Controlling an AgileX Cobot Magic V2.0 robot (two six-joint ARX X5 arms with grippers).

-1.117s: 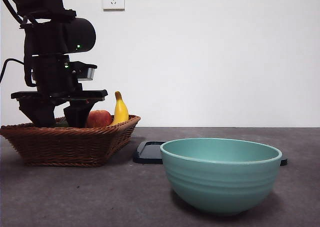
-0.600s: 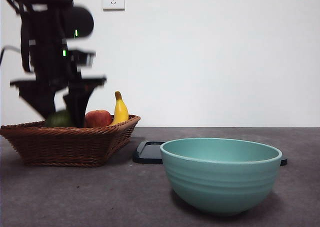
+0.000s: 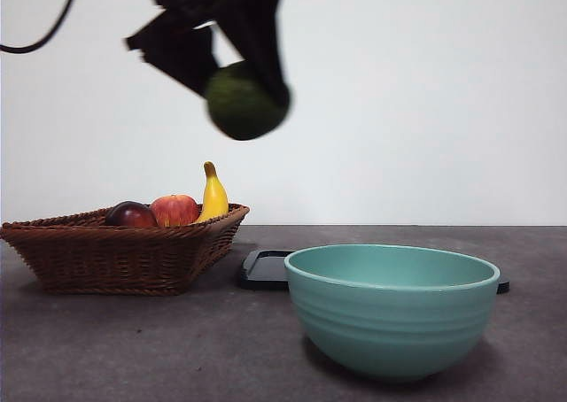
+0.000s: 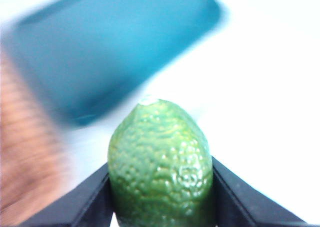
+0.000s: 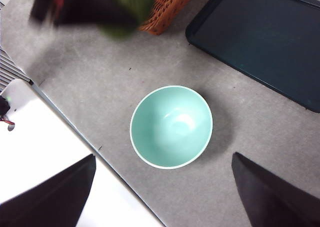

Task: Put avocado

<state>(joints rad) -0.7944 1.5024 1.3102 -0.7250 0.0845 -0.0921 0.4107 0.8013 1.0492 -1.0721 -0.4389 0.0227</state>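
Note:
My left gripper is shut on the dark green bumpy avocado and holds it high in the air, between the wicker basket and the teal bowl. In the left wrist view the avocado sits between the two black jaws, with the dark tray beyond it. In the right wrist view the avocado shows blurred at the edge, off to one side of the empty bowl. My right gripper is open, high above the table.
The basket holds a dark red-purple fruit, a red apple and a banana. A flat dark tray lies behind the bowl, also in the right wrist view. The table's edge runs near the bowl.
My left gripper has risen out of the basket with the avocado and swung right toward the bowl. The dark red-purple fruit in the basket is now uncovered.

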